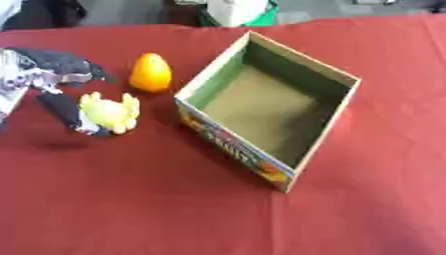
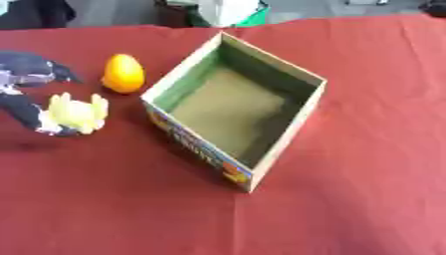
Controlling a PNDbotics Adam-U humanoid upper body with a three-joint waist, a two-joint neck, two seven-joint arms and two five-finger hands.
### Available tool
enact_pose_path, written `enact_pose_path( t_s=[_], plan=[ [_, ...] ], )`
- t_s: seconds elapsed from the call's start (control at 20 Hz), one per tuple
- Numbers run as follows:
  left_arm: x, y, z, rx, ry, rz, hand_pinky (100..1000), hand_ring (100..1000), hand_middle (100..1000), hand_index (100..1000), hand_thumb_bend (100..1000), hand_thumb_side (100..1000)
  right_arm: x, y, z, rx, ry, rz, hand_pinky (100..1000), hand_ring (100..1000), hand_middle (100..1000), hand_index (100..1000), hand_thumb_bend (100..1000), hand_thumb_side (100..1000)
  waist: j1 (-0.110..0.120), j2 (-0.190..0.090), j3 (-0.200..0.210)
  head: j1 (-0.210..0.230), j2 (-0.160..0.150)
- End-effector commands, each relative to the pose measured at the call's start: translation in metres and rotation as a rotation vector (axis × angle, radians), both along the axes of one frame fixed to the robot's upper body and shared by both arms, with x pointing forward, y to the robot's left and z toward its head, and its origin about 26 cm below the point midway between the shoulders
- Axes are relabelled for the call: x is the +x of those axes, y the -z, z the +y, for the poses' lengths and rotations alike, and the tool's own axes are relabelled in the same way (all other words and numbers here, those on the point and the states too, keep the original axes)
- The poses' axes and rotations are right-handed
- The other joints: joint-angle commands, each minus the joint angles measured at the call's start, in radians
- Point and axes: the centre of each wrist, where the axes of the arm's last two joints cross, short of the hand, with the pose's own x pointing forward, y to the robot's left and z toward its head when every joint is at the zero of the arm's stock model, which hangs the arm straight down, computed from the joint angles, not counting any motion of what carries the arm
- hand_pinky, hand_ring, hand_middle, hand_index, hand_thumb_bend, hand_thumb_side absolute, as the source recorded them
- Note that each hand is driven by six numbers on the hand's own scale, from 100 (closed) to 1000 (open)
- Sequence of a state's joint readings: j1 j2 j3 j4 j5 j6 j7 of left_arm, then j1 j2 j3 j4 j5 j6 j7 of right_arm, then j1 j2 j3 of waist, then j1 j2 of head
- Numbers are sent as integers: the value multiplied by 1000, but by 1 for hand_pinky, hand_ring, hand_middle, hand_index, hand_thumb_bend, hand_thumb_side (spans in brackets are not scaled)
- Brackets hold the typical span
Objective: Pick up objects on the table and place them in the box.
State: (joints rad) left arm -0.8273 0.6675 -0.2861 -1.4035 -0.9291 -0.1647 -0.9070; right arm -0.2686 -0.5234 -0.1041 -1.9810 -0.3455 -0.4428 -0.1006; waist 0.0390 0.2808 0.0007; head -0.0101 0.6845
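Observation:
My left hand (image 1: 52, 79) comes in from the left edge, its fingers and thumb spread open, a pale yellow toy (image 1: 110, 112) at the lower finger just above the red cloth, left of the box. An orange egg-shaped object (image 1: 151, 72) stands on the cloth just beyond the toy, close to the box's left wall. The open cardboard box (image 1: 331, 69) sits askew in the middle, with a green inner wall, a brown floor and a printed front side; nothing lies in it. My right hand shows in neither view.
A red cloth (image 1: 131, 199) covers the whole table. Beyond the far edge stand a white and green object (image 1: 235, 12) and a dark shape (image 1: 48, 12) at the top left.

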Motion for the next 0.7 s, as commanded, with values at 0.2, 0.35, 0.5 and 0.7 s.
enact_pose_path(
  t_s=[0.2, 0.35, 0.5, 0.7],
  plan=[
    [-1, -12, 4, 4, -10, -31, 841, 884, 910, 1000, 573, 587, -3, -9, -1, -22, 4, -28, 691, 935, 765, 925, 100, 1000, -2, -18, 2, -1, -3],
    [-1, -12, 3, 3, -9, -30, 841, 884, 910, 1000, 574, 590, -3, -9, -1, -21, 4, -28, 691, 935, 765, 924, 100, 1000, -2, -18, 2, -1, 2],
    [-1, -11, 3, 5, -9, -28, 843, 888, 918, 1000, 583, 590, -3, -9, -1, -22, 3, -28, 691, 935, 765, 925, 100, 1000, -1, -16, 1, 5, 9],
    [3, -9, 2, 7, -18, -19, 843, 888, 925, 1000, 590, 590, -3, -9, 0, -25, 2, -29, 692, 936, 764, 925, 100, 1000, 0, -8, -3, 16, 1]
  ],
)
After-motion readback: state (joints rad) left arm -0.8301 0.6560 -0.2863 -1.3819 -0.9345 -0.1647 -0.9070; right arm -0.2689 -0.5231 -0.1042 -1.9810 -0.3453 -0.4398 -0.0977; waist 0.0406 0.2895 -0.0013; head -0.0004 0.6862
